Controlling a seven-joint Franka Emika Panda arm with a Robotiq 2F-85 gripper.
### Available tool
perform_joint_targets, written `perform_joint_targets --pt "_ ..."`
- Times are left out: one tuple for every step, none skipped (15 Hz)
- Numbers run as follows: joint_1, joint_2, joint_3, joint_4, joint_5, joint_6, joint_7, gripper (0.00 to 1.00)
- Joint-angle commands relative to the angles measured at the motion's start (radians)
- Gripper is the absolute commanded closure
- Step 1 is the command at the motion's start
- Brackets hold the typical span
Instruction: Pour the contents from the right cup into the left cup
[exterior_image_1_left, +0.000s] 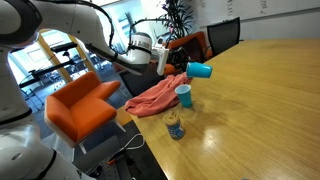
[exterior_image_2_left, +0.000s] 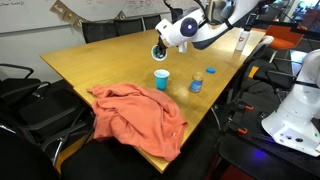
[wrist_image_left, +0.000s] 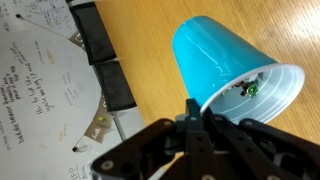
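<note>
My gripper (exterior_image_1_left: 178, 66) is shut on the rim of the right cup (exterior_image_1_left: 200, 69), a teal-blue one. It holds the cup tipped on its side in the air above the table. The wrist view shows this cup (wrist_image_left: 215, 55) with a few small bits, the contents (wrist_image_left: 246, 88), lying near its rim, close to my jaws (wrist_image_left: 195, 112). The left cup (exterior_image_1_left: 184, 95), the same size and a like blue, stands upright on the table just below the held cup. Both exterior views show them: the held cup (exterior_image_2_left: 159, 47) hangs over the left cup (exterior_image_2_left: 161, 79).
An orange cloth (exterior_image_1_left: 152, 98) lies bunched at the table's corner, touching the left cup's side (exterior_image_2_left: 135, 115). A short blue-labelled can (exterior_image_1_left: 175, 125) stands near the table edge (exterior_image_2_left: 196, 82). Black chairs (exterior_image_1_left: 225, 35) and an orange armchair (exterior_image_1_left: 80, 105) ring the wooden table (exterior_image_1_left: 260, 110).
</note>
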Motion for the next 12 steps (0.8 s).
perform_joint_targets --pt "-0.053 0.000 0.065 -0.001 -0.008 -0.021 0.002 0.95" --pt "-0.061 0.001 0.076 -0.001 -0.007 -0.020 0.002 0.95" --pt "-0.066 0.002 0.081 -0.001 -0.007 -0.019 0.002 0.95" --pt "-0.069 0.003 0.083 -0.001 -0.007 -0.019 0.002 0.95" --pt "-0.071 0.003 0.082 -0.001 -0.006 -0.019 0.002 0.99" --pt "-0.064 0.011 0.090 0.001 -0.015 -0.035 -0.004 0.99" --pt "-0.060 0.020 0.101 0.001 -0.023 -0.047 -0.002 0.99" --pt "-0.053 0.027 0.111 0.000 -0.032 -0.060 0.003 0.99" --pt "-0.050 0.037 0.120 0.000 -0.042 -0.068 0.008 0.99" --pt "-0.044 0.045 0.132 -0.003 -0.052 -0.078 0.013 0.99" --pt "-0.041 0.051 0.142 -0.006 -0.062 -0.088 0.016 0.99" --pt "-0.033 0.052 0.152 -0.015 -0.076 -0.113 0.015 0.99"
